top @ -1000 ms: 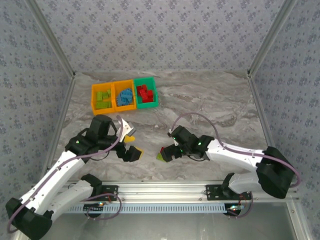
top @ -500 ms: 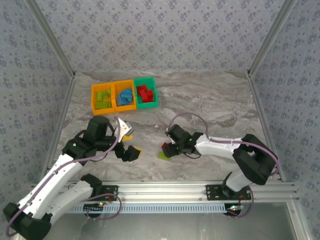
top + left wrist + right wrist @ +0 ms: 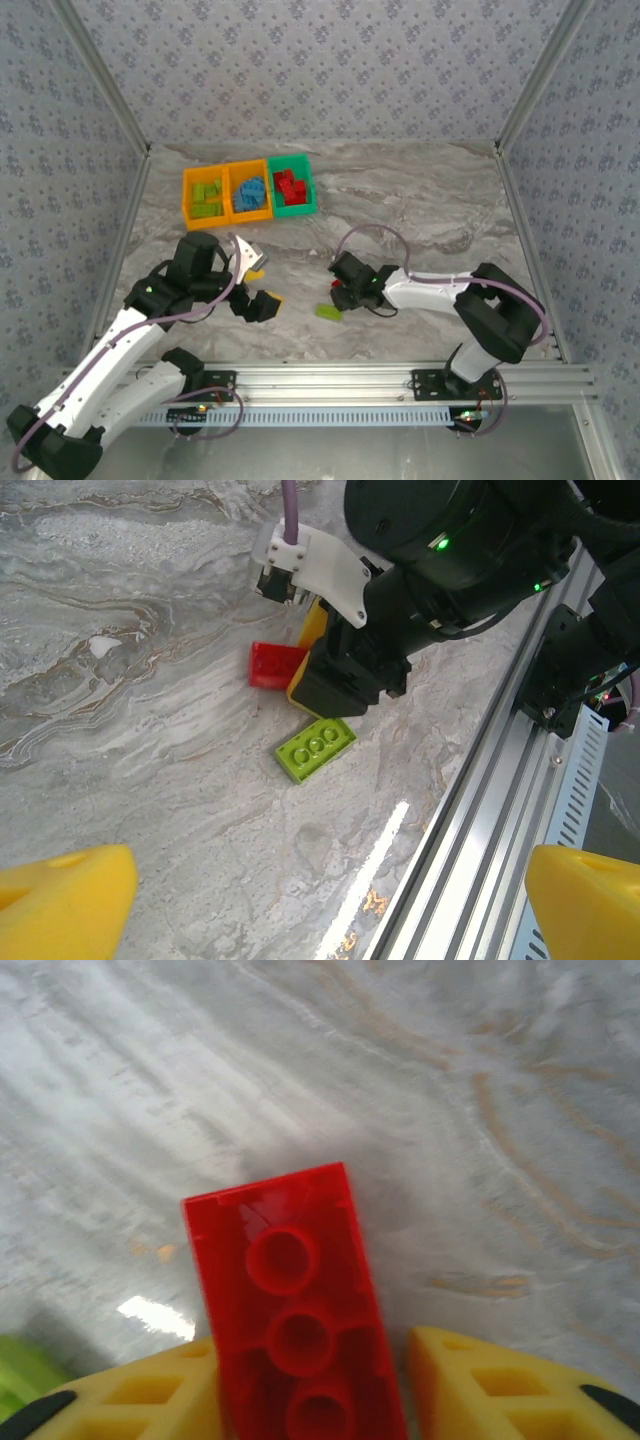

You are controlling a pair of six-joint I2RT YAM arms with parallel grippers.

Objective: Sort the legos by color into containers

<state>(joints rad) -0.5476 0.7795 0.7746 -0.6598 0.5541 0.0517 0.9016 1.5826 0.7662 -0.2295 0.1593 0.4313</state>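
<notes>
bins [image 3: 228,190] hold sorted legos — red brick [image 3: 295,1320] and lime brick [image 3: 316,748] remain on the table [image 3: 420,200]. right gripper [image 3: 320,1385] straddles the red brick, grip unclear; left gripper [image 3: 262,283] spread wide, empty.

The red lego [image 3: 290,1320] runs off the lower frame edge between the fingers [image 3: 480,1390] of the right gripper [image 3: 310,1340]; pad contact cannot be determined. Left of the fingers, a lime green lego [image 3: 18,1380] appears blurred and cropped at the corner.
</notes>
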